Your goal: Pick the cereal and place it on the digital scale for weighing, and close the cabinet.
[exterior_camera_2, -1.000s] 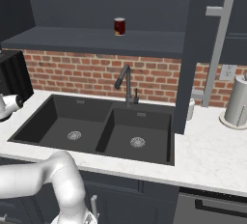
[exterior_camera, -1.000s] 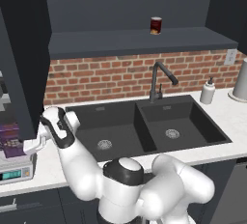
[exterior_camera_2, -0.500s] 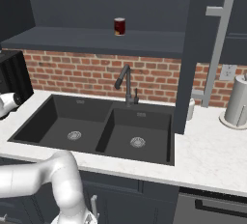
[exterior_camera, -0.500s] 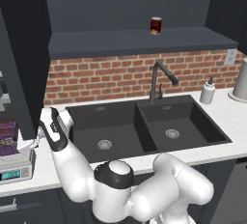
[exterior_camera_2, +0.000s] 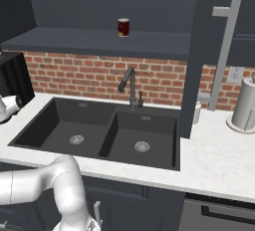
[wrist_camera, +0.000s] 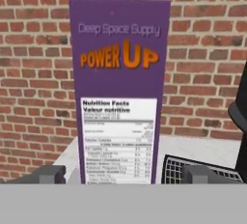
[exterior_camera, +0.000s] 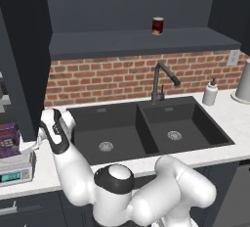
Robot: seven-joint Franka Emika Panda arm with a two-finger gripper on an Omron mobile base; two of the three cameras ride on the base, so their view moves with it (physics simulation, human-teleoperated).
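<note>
End effector (wrist_camera: 120, 174) newly apart — cereal (wrist_camera: 119, 90) upright

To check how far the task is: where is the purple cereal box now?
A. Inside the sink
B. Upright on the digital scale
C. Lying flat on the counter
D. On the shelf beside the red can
B: the cereal box stands upright on the digital scale at the counter's left end.
</note>
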